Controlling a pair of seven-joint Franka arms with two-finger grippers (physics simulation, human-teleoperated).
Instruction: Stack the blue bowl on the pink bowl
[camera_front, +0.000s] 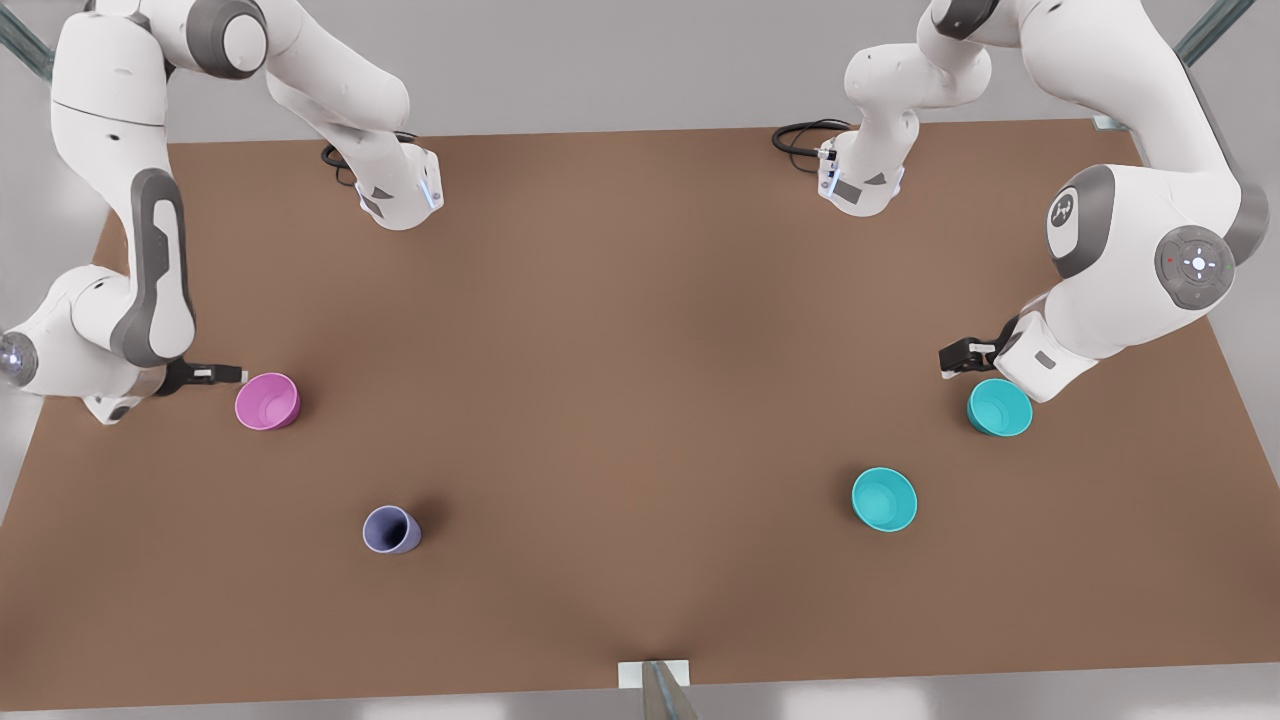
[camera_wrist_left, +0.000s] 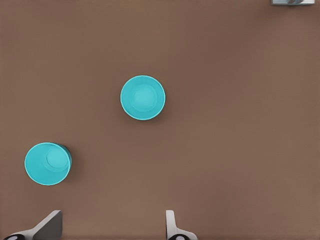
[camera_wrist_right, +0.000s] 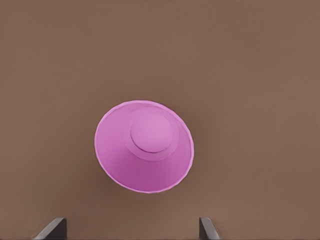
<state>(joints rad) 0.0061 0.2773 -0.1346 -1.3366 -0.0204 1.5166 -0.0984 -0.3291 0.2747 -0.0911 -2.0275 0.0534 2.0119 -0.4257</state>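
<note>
The left gripper (camera_front: 960, 358) hangs over the table (camera_front: 640, 330) at the front view's right, its arm folded at the elbow above that edge. Its fingers (camera_wrist_left: 172, 225) stand spread wide with nothing between them. It is just beside the nearer teal bowl (camera_front: 999, 407), above that bowl's rim and not touching it.

The right gripper (camera_front: 222, 375) sits at the front view's left, its arm bent down low, with the fingertips next to the pink bowl (camera_front: 267, 401). In the right wrist view its fingers (camera_wrist_right: 207, 229) are also spread apart and empty, with the pink bowl (camera_wrist_right: 144, 146) upright on the table ahead of them.

There are two teal bowls, both upright on the table's right half in the front view. The blue bowl (camera_front: 884, 499) stands apart from its twin, toward the table's middle and the front edge; the left wrist view shows it (camera_wrist_left: 143, 97) farther off than the other (camera_wrist_left: 48, 163). There is one pink bowl and one lavender cup (camera_front: 390, 529), which stands toward the front edge from the pink bowl.
</note>
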